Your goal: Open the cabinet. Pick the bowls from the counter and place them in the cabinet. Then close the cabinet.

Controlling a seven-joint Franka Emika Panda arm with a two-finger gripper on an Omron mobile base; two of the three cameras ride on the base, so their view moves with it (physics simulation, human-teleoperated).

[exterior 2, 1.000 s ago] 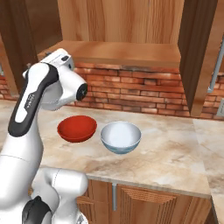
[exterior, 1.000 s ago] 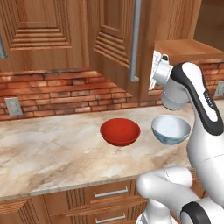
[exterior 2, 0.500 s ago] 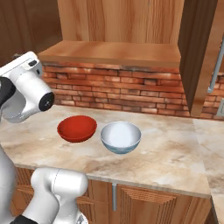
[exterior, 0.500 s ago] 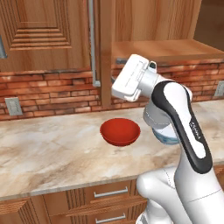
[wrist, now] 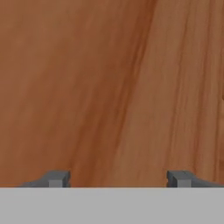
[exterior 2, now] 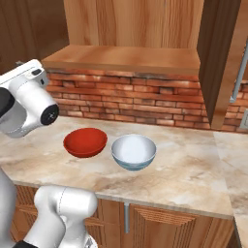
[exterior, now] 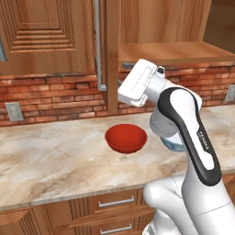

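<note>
Cabinet (exterior 2: 126,58): wall-mounted above the counter (exterior 2: 193,174), open, shelf bare; left door (exterior: 43,36) with bar handle (exterior: 97,43) running vertically.
Red bowl (exterior: 126,137): upright on the counter, rim up, round, no long axis.
Pale bowl (exterior 2: 133,151): upright just right of the red bowl, apart from it.
Claw (wrist: 118,178): tips spread apart, nothing between, facing plain wood grain close up.
Change from a second ago: hand barely moved; bowls unmoved.

Glossy red bowl (exterior 2: 85,142), pale white-blue bowl (exterior 2: 133,151), beige-tan marbled counter (exterior 2: 193,179), brown cabinet (exterior: 41,36).
</note>
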